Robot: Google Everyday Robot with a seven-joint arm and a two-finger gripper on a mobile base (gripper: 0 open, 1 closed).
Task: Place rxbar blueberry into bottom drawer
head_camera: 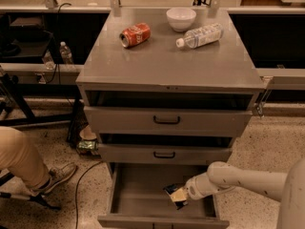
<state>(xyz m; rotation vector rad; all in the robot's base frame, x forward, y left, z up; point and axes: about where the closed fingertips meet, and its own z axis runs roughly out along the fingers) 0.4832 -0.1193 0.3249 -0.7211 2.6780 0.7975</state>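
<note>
The bottom drawer (143, 199) of the grey cabinet is pulled out, showing a plain grey floor. My gripper (177, 195) reaches in from the right, low over the right part of the drawer. It is shut on the rxbar blueberry (171, 190), a small dark bar whose end sticks out to the left of the fingers. The bar is held just above the drawer floor.
On the cabinet top (162, 61) lie a red soda can (135, 35), a white bowl (181, 18) and a clear plastic bottle (200, 36). The two upper drawers (167, 120) with black handles are slightly open. A person's leg and shoe (28, 163) are at the left.
</note>
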